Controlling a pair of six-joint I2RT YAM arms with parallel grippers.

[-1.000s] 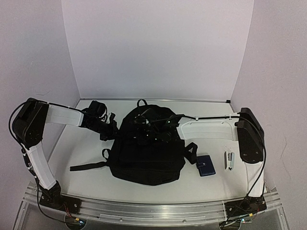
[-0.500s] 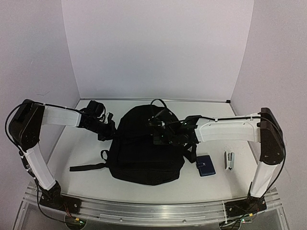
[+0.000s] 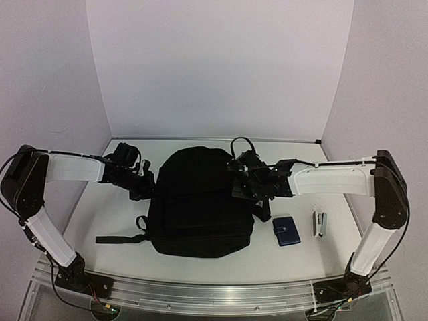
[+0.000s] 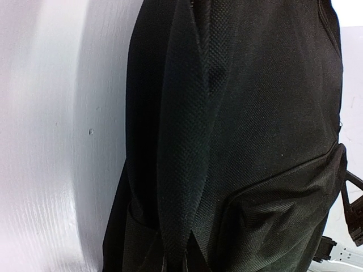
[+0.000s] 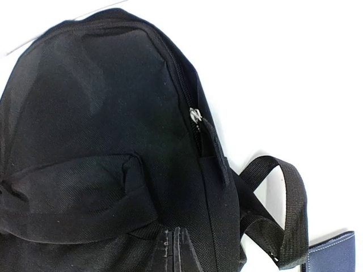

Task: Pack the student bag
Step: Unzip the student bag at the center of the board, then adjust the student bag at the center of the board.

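On the bench [image 3: 200,271], student bag [image 3: 200,214] between left hand [image 3: 146,186] and right hand [image 3: 239,179], wallet [image 3: 286,231] just nearer than right hand, stapler [image 3: 320,224] right of wallet.

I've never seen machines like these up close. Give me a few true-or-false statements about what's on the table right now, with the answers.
1. The black backpack lies between the two arms. True.
2. The blue wallet is already inside the backpack. False: it lies on the table, just right of the backpack.
3. A stapler lies right of the wallet, not touching it. True.
4. The right hand is holding the wallet. False: it is at the backpack's upper right edge, away from the wallet.
5. The left hand hovers over the stapler. False: it is at the backpack's left side, far from the stapler.
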